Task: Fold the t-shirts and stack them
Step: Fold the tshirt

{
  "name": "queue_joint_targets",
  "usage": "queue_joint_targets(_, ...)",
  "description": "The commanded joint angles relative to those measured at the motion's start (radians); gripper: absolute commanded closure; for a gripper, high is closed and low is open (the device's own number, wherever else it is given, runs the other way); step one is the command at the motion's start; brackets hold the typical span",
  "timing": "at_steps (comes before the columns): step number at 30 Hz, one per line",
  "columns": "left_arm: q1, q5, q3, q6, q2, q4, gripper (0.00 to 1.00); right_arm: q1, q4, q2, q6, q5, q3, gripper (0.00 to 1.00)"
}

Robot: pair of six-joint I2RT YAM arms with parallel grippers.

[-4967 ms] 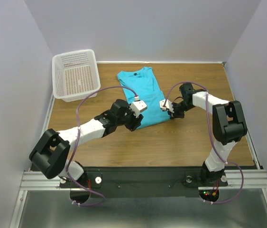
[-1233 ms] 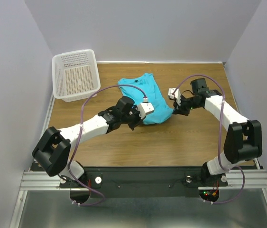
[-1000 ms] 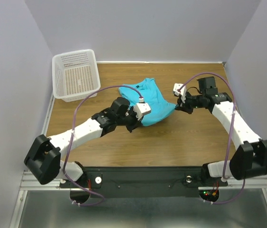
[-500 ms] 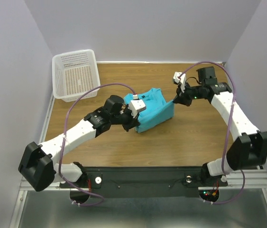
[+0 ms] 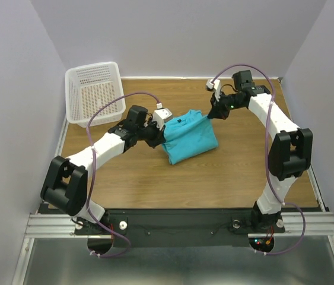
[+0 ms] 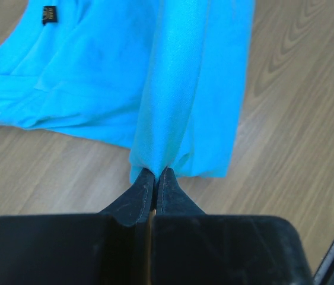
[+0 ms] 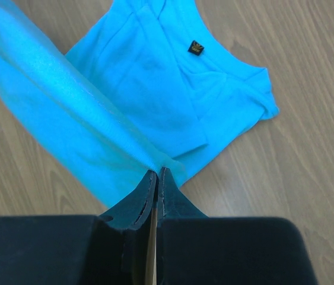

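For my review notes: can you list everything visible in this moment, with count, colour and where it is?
t-shirt: one, turquoise, middle of the table, partly folded, one edge pinched at both ends and pulled up off the wood
neck label: one, dark, inside the t-shirt's collar
basket: one, white mesh, far left corner of the table, nothing seen in it
table: one, brown wood grain, under everything
left arm: one, white and black, reaching in from the left
right arm: one, white and black, reaching along the right side
left gripper: one, black, shut on the t-shirt's left end
right gripper: one, black, shut on the t-shirt's right end
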Motion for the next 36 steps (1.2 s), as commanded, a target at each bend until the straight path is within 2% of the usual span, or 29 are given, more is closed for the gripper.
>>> queue_joint_targets(1,0.03,0.02,0.065,0.046,0.043,0.017,1.0,0.011,0.026,0.045,0.02,0.006,0.1,0.99)
queue_joint_targets(18,0.081,-0.118,0.209,0.069,0.224,0.034,1.0,0.023,0.073,0.255,0.085,0.024,0.292,0.99)
queue_joint_targets(36,0.098,-0.164,0.255,0.067,0.292,0.028,1.0,0.031,0.124,0.335,0.128,0.052,0.329,0.99)
